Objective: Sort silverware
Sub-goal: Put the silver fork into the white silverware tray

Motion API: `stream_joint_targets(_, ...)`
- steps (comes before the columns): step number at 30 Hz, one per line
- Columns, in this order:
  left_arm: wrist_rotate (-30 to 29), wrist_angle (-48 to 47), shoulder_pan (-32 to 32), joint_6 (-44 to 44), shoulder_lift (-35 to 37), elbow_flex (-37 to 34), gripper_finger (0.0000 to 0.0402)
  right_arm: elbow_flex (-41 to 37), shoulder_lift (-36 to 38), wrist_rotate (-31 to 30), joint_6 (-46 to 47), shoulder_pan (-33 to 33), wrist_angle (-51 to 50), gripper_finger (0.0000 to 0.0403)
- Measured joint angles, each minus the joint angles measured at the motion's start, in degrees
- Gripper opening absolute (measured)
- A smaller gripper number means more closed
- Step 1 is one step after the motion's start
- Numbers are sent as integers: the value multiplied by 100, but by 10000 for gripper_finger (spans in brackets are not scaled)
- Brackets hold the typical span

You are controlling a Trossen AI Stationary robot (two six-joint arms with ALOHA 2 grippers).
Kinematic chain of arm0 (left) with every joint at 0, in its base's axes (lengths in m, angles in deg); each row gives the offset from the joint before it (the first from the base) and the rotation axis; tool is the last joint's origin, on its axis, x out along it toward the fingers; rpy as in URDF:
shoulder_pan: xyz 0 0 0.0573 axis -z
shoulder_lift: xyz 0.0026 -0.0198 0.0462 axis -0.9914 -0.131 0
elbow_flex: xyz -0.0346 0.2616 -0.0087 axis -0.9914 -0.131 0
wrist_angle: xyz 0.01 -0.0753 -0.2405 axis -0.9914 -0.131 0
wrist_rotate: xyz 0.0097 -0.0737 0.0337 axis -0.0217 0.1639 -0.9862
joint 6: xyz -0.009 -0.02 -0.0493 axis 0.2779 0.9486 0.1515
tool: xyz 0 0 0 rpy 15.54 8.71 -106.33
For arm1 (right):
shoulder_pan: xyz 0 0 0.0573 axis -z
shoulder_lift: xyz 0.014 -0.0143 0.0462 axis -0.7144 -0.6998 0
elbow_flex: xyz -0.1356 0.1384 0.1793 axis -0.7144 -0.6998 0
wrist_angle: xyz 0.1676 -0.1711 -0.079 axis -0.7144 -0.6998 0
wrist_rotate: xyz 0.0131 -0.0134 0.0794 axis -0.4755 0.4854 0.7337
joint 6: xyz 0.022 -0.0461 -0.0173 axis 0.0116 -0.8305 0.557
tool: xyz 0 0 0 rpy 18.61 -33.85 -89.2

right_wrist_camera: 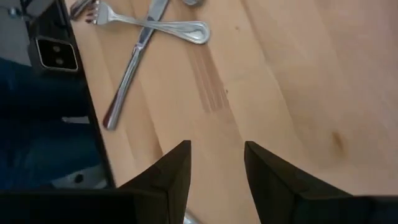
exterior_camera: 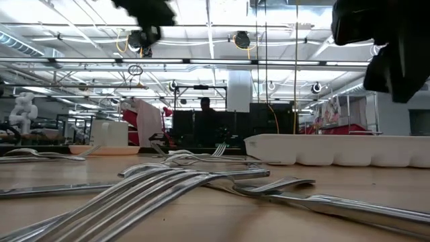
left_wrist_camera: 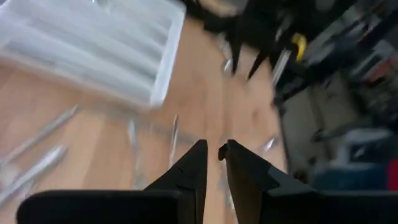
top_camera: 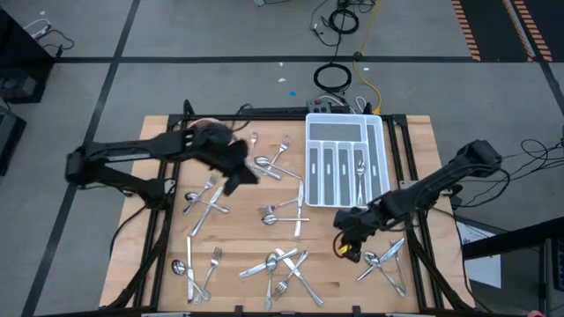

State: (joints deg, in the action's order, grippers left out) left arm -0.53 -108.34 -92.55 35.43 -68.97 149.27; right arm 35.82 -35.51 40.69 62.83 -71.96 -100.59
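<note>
Silver forks, spoons and knives [top_camera: 284, 264] lie scattered flat on the wooden table, in loose groups at the left [top_camera: 207, 199], middle [top_camera: 284, 211] and near right [top_camera: 384, 257]. My left gripper [top_camera: 240, 174] hangs above the table left of the white tray [top_camera: 345, 158]. In the left wrist view its fingers [left_wrist_camera: 216, 154] are nearly together, with nothing seen between them. My right gripper [top_camera: 347, 239] is over bare wood just near of the tray. In the right wrist view [right_wrist_camera: 217, 158] it is open and empty, with a crossed fork and knife [right_wrist_camera: 146, 28] beyond it.
The white tray has several long compartments, and a single piece lies in one of the right ones. A pink plate with a cup on it sits at the far left under my left arm. Black frame rails run along the table's edges [top_camera: 414, 176].
</note>
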Motion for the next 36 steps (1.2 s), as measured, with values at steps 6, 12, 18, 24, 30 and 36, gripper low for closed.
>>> stream_joint_targets(6,-1504,-1585,1085,934,1116,0,65,15,-556,198,-1003,249,613,142)
stream_joint_targets(12,-2287,-1872,2415,1792,1480,0,65,873,-1312,332,-2419,437,611,142)
stream_joint_targets(18,-2906,-1886,3228,2115,1471,0,65,2516,-2393,317,-3944,500,77,142)
stream_joint_targets(24,-3403,-2283,3589,2389,1473,0,65,3634,-3337,373,-5432,477,-485,142)
stream_joint_targets(30,-3775,-2577,3675,2815,1473,0,65,4172,-3989,517,-6305,303,-427,165)
stream_joint_targets(36,-3842,-2680,3673,2867,1473,-2,65,4776,-4499,481,-6334,86,-346,222)
